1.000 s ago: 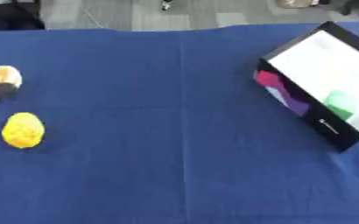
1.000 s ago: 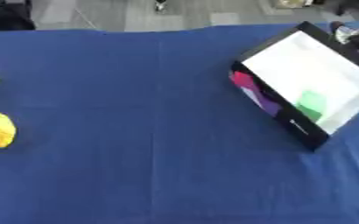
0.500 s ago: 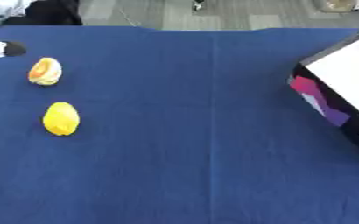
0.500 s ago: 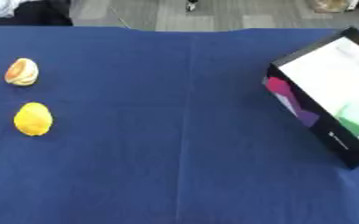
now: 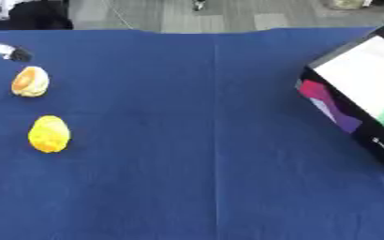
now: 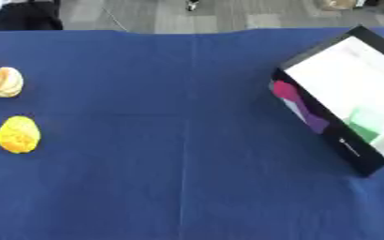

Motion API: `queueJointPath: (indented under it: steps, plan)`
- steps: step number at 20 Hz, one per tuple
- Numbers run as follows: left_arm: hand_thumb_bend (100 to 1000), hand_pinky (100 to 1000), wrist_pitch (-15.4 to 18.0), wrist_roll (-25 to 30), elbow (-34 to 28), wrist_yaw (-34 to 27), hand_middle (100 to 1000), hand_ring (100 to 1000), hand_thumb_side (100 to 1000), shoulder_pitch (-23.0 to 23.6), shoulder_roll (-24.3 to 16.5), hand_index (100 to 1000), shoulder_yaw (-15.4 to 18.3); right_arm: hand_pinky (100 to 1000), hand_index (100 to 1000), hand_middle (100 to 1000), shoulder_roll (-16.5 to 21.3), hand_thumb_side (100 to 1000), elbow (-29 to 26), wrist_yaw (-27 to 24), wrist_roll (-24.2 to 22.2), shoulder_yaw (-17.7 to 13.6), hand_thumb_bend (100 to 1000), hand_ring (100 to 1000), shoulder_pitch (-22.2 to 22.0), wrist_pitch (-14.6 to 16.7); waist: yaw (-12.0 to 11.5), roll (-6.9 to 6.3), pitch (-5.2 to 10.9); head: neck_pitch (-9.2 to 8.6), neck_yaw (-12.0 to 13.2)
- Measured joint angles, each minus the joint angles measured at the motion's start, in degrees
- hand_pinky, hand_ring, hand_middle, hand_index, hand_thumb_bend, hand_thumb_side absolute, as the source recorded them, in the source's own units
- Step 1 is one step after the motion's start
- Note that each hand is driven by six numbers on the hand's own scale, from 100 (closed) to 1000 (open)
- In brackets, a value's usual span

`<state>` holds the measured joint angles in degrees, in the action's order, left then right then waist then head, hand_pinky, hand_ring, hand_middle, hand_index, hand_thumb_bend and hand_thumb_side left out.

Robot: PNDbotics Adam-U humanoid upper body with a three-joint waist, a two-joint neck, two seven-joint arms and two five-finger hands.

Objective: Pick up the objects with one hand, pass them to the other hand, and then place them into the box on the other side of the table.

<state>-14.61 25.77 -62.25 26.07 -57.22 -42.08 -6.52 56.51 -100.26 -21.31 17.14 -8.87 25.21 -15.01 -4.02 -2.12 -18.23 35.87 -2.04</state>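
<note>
the yellow lemon-like fruit lies near the left edge of the blue worktop, with the orange-and-cream fruit just beyond it, the two apart. well across on the right sits the black box, tilted, its white inside showing a green patch that i can't identify. a small white and black thing pokes in at the far left edge; it is part of my left gripper. the right hand does not show, so nothing can be said of its fingers. by my reading both fruits are yet to be picked, passed and boxed.
</note>
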Motion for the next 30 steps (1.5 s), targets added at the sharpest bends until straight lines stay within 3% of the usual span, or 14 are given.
queueJointPath:
  steps: [5,11,18,30]
  plan:
    - [902,813,0.3,2.7,7.0,9.6,742,790,236,-3.6,2.6,802,1.3,816,860,699,-0.4,239,0.1,-2.3,2.0,-0.8,554,763,0.0,-0.2,1.0,-0.38,-0.66,-0.02,1.3]
    - [870,813,-1.5,1.3,11.3,18.8,745,794,213,-5.2,4.3,804,3.3,816,858,694,-0.6,239,0.5,-2.8,2.6,-1.0,561,760,-0.1,-0.4,1.9,-0.69,-1.29,-0.01,3.0]
    - [786,815,-1.9,0.7,14.4,23.3,754,804,100,-5.3,5.4,795,4.0,817,857,689,-2.0,240,0.5,-2.1,1.7,-0.3,569,759,-0.5,-0.8,2.4,-0.69,-1.64,-0.06,4.1]
    - [718,818,-2.4,-1.2,17.7,27.7,755,812,100,-4.4,5.4,795,6.1,818,855,686,-4.1,244,-0.5,1.2,-1.1,2.0,581,757,-0.6,-1.9,3.3,-0.69,-2.58,-0.82,5.2]
